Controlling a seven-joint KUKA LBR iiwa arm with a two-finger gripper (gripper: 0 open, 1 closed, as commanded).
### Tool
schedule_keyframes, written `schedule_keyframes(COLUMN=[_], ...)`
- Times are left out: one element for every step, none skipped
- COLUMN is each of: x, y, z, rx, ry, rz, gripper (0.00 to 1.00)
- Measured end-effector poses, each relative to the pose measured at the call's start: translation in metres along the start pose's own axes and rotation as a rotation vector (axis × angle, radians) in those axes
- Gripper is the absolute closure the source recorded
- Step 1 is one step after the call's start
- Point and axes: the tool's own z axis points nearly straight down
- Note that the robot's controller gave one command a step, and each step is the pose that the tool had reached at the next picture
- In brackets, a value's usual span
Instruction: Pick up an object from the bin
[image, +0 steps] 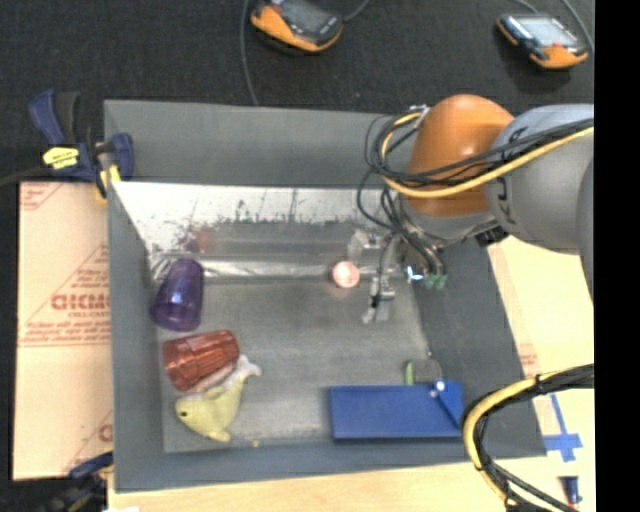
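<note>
Pink ball (346, 274) is lying just left of the pincer (376, 305), whose state cannot be told. Farther off, a blue box (392, 412) is sitting below it, and a purple cup (178, 294) is lying well left.

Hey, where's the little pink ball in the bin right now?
In the camera view the pink ball lies by the back wall of the bin, right of centre, just left of the gripper and well right of the purple cup.

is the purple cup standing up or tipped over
Tipped over: the purple cup lies on its side near the bin's left wall, its length along the floor, beside the red cup.
</note>
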Motion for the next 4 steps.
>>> schedule_keyframes(x=[-0.011,-0.004,0.024,0.015], y=[0.015,0.066,0.092,0.147], z=[-0.048,0.01,0.036,0.064], rx=[0.005,0.004,0.002,0.001], ry=[-0.012,-0.01,-0.014,-0.015], rz=[0.01,0.015,0.012,0.124], gripper=[0.0,0.0,0.0,0.0])
